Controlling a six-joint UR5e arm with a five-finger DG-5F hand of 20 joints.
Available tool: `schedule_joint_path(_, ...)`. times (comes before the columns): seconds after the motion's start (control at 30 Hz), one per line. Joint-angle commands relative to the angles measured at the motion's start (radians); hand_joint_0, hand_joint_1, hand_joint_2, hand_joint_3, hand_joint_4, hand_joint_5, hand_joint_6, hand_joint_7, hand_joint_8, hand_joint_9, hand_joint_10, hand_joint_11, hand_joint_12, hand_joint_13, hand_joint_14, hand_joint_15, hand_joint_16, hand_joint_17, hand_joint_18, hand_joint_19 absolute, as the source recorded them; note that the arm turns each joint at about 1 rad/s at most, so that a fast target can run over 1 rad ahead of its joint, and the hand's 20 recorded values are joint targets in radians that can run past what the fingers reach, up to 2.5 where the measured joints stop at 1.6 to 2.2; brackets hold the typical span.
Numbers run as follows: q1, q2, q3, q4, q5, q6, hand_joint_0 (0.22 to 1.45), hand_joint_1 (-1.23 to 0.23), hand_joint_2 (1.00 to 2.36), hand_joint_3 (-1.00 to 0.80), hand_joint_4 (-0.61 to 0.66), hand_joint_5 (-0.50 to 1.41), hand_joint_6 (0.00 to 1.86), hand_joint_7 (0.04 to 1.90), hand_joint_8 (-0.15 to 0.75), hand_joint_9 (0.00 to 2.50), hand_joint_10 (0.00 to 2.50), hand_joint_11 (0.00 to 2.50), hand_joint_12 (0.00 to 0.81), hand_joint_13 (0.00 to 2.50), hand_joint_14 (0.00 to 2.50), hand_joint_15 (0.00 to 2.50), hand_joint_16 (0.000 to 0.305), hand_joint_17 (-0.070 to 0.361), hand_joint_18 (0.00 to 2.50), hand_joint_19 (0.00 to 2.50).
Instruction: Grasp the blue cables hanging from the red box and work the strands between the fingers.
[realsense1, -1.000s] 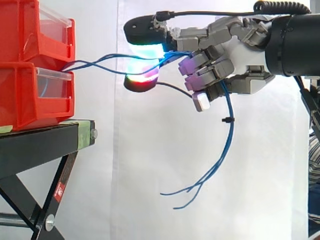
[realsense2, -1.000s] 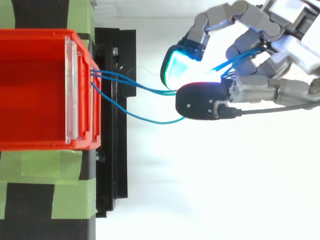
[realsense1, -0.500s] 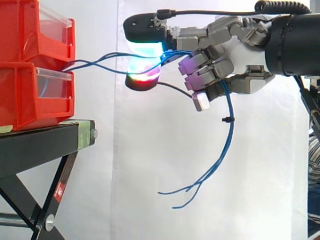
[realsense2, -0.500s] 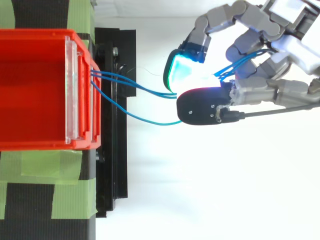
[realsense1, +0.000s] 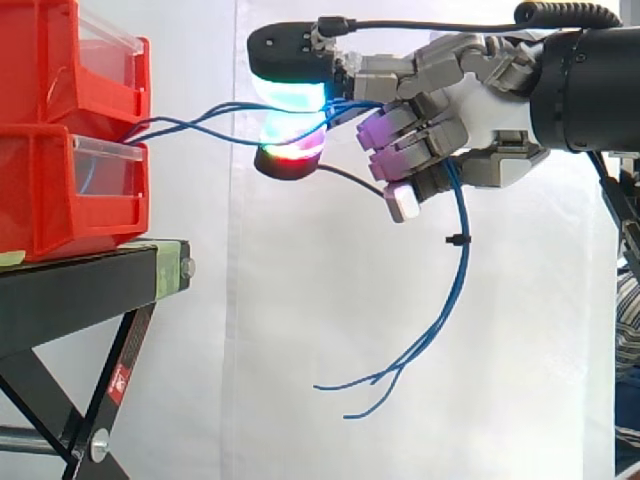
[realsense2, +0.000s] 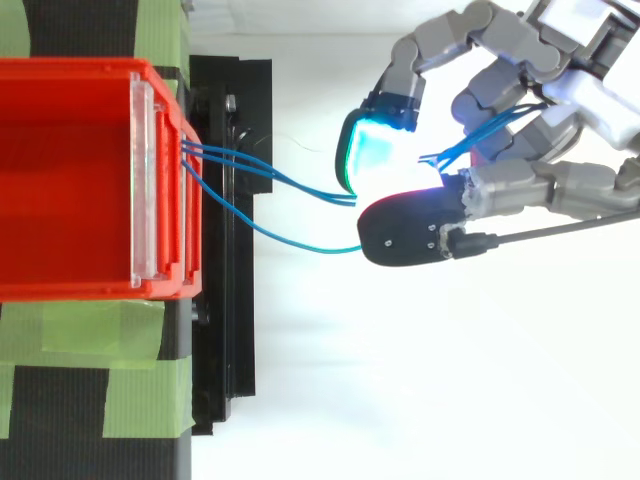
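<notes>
Blue cables (realsense1: 190, 122) pinched in the robot hand (realsense1: 475, 105), beside stacked red bins (realsense1: 70, 130).
Side view: the strands are seen leaving the bins' front on the black stand (realsense1: 90, 285), running right and clamped between two glowing pads (realsense1: 292, 96), one above and one below; behind the pads they are threaded through the curled fingers, and the loose ends are hung below the hand before the white curtain (realsense1: 300, 330). Top view: the cables (realsense2: 270, 180) are led from the lower bin's (realsense2: 60, 180) clear front panel across the stand (realsense2: 225, 300) into the gap between a cyan pad (realsense2: 365, 150) and a black-backed fingertip (realsense2: 405, 230), well clear of the bin; green tape (realsense2: 140, 395) is noted beside the stand.
</notes>
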Motion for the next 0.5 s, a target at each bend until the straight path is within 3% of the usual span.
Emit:
schedule_joint_path(0.0, -0.001, 0.000, 0.000, -0.001, -0.001, 0.000, 0.83, -0.79, 1.02, -0.36, 0.28, -0.11, 1.20, 1.05, 0.532, 1.78, 2.50, 2.50, 0.684, 1.96, 2.50, 1.71, 0.243, 0.182, 2.50, 0.60)
schedule_joint_path(0.03, 0.000, 0.000, 0.000, -0.001, -0.001, 0.000, 0.91, -0.80, 1.01, -0.11, 0.29, -0.11, 1.27, 1.02, 0.532, 1.78, 2.50, 2.50, 0.684, 1.96, 2.50, 1.71, 0.243, 0.182, 2.50, 0.60)
schedule_joint_path(0.1, 0.000, 0.000, 0.000, 0.001, -0.001, 0.000, 1.04, -0.79, 1.00, 0.14, 0.30, -0.11, 1.35, 0.98, 0.532, 1.78, 2.50, 2.50, 0.684, 1.96, 2.50, 1.71, 0.243, 0.182, 2.50, 0.60)
schedule_joint_path(0.17, 0.000, 0.000, 0.000, 0.001, 0.001, 0.000, 1.03, -0.74, 1.26, 0.05, 0.28, -0.08, 1.37, 0.98, 0.532, 1.78, 2.50, 2.50, 0.684, 1.96, 2.50, 1.71, 0.243, 0.182, 2.50, 0.60)
schedule_joint_path(0.27, 0.000, 0.000, 0.000, 0.001, 0.002, 0.000, 1.13, -0.68, 1.25, 0.06, 0.22, 0.02, 1.33, 1.00, 0.532, 1.78, 2.50, 2.50, 0.684, 1.96, 2.50, 1.71, 0.243, 0.182, 2.50, 0.60)
schedule_joint_path(0.33, 0.000, 0.000, 0.000, 0.001, 0.002, 0.000, 1.14, -0.67, 1.23, 0.02, 0.17, 0.14, 1.16, 1.03, 0.532, 1.78, 2.50, 2.50, 0.684, 1.96, 2.50, 1.71, 0.243, 0.182, 2.50, 0.60)
schedule_joint_path(0.37, 0.000, 0.000, 0.000, 0.001, 0.002, 0.000, 1.08, -0.67, 1.20, -0.04, 0.18, 0.19, 1.05, 1.04, 0.532, 1.78, 2.50, 2.50, 0.684, 1.96, 2.50, 1.71, 0.243, 0.182, 2.50, 0.60)
schedule_joint_path(0.43, 0.000, 0.000, 0.000, 0.001, 0.004, 0.002, 0.93, -0.68, 1.20, -0.17, 0.24, 0.26, 0.58, 1.18, 0.532, 1.78, 2.50, 2.50, 0.684, 1.96, 2.50, 1.71, 0.243, 0.182, 2.50, 0.60)
schedule_joint_path(0.47, -0.001, 0.000, 0.000, 0.001, 0.004, 0.005, 0.90, -0.68, 1.12, -0.17, 0.27, 0.27, 0.50, 1.19, 0.532, 1.78, 2.50, 2.50, 0.684, 1.96, 2.50, 1.71, 0.243, 0.182, 2.50, 0.60)
